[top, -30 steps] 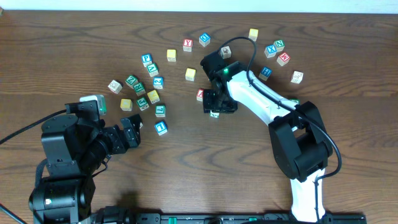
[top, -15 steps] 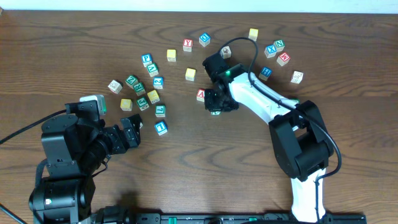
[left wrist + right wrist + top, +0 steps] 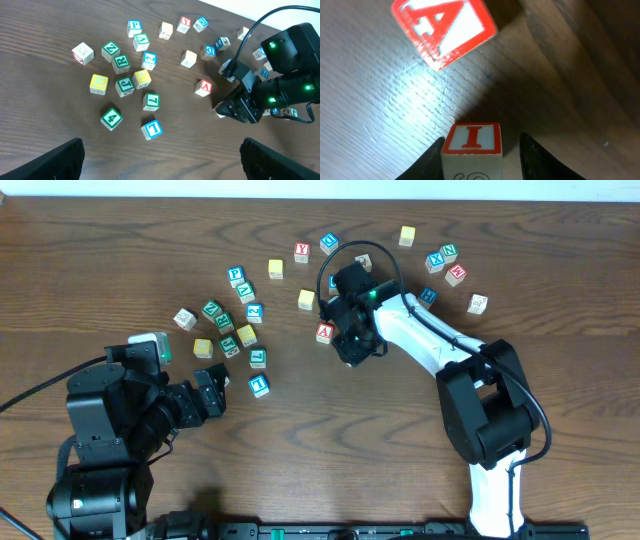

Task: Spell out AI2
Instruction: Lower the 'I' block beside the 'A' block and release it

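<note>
Step in hand, as judged: seating I beside A. The right gripper point(image 3: 481, 139) is low over the table point(image 3: 560, 240), jaws part open astride the I cube point(image 3: 471, 141). One finger looks to be against the cube and a gap shows at the other, so it is not clamped. I appears to rest on the wood, red face up. The A cube point(image 3: 442, 30) lies just beyond it, far and to the left, apart and turned askew. The blue cube read as 2 point(image 3: 149, 60) sits in the left cluster, well apart from both. The left gripper point(image 3: 161, 145) hangs near-left, jaws wide and empty. To do it well, centre the jaws on I before closing so it does not twist. Set it level with A's right side, close but without bumping A. Square A to match, keep room to the right for 2, and lift straight up when letting go.
</note>
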You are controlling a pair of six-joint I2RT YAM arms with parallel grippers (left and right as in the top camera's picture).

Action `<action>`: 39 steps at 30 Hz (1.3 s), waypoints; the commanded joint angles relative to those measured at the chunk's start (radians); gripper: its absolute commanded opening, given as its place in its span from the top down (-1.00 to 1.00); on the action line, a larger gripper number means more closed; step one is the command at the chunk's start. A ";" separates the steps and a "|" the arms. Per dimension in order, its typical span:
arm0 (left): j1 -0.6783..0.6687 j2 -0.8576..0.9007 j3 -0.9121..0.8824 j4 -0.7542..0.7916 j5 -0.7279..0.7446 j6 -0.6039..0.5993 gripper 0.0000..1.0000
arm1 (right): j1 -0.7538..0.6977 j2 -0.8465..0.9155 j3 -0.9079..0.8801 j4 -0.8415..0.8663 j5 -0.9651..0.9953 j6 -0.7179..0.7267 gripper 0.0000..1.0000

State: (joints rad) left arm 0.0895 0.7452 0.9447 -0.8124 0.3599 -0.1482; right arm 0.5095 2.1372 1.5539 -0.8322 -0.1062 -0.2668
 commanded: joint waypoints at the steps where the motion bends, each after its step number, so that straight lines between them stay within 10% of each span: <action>1: -0.001 -0.001 0.014 -0.003 -0.010 0.021 -0.96 | -0.019 -0.004 0.004 0.002 0.029 -0.182 0.14; 11: -0.001 -0.001 0.014 -0.003 -0.010 0.021 -0.95 | -0.077 -0.035 0.086 -0.098 -0.203 -0.095 0.10; 26: -0.001 -0.001 0.014 -0.003 -0.010 0.021 -0.96 | -0.062 -0.082 0.067 -0.158 0.003 0.923 -0.15; 39: -0.001 -0.001 0.014 -0.003 -0.010 0.021 -0.96 | -0.033 -0.081 -0.053 -0.033 0.082 1.024 -0.04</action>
State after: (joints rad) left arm 0.0895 0.7452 0.9447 -0.8124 0.3599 -0.1478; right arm 0.4801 2.0693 1.5097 -0.8692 -0.0601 0.7231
